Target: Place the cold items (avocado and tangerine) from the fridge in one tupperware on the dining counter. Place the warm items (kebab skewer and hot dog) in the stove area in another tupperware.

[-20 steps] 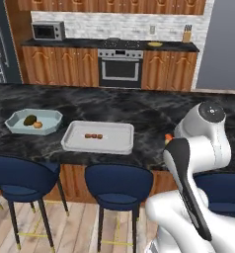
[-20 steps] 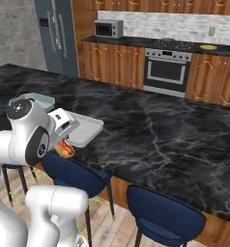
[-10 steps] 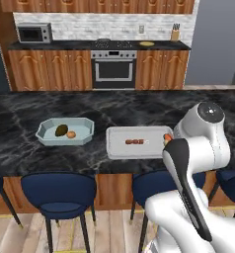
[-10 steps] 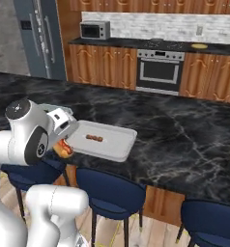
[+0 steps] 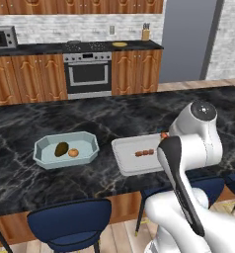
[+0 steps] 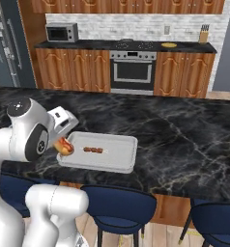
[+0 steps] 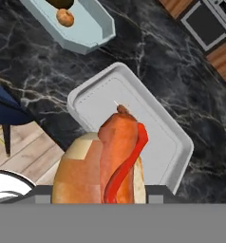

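Gripper (image 6: 59, 140) jaws pinching hot dog (image 7: 108, 163), poised over near edge of white tupperware (image 7: 168, 156); ease further inward, clear of kebab skewer (image 6: 93, 150), before letting go

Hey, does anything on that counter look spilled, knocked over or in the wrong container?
Nothing stands out. The avocado and tangerine lie in the blue tupperware, the kebab lies flat in the white one, and the hot dog is held above it.

White tray (image 7: 169, 142) floor below gripper (image 6: 64, 144) mostly bare; kebab skewer (image 6: 93, 150) lies mid-tray just beyond. Blue tupperware (image 5: 65, 150) well aside, bare counter (image 6: 184, 140) between.
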Controlling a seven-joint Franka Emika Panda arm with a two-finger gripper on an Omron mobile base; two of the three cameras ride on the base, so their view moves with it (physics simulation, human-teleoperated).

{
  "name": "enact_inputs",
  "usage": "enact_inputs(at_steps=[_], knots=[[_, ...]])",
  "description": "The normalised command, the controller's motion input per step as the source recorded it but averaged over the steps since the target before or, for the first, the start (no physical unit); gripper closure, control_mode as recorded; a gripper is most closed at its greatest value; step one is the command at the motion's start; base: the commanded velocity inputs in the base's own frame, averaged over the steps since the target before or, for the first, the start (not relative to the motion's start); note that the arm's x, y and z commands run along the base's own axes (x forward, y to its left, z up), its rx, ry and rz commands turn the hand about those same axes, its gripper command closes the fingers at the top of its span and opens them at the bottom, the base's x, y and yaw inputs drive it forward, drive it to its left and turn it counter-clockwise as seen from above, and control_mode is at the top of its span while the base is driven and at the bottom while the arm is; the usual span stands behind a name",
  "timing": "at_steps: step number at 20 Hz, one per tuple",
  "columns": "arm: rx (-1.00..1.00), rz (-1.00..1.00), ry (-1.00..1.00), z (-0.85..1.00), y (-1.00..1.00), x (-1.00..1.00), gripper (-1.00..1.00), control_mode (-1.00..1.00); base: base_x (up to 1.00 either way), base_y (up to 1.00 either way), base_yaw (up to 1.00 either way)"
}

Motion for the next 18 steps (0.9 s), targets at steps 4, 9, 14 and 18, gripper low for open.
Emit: enact_inputs(at_steps=[4,9,14,18], knots=[[0.0,0.38,0.03,-0.21,0.0,1.0,1.0,-1.0,0.0,0.0,0.0],[-0.1,0.52,0.03,-0.48,-0.09,0.84,1.0,-1.0,0.0,0.0,0.0],[-0.36,0.21,0.27,-0.36,-0.02,0.61,1.0,-1.0,0.0,0.0,0.0],[-0.12,0.19,0.21,-0.3,-0.18,0.64,1.0,-1.0,0.0,0.0,0.0]])
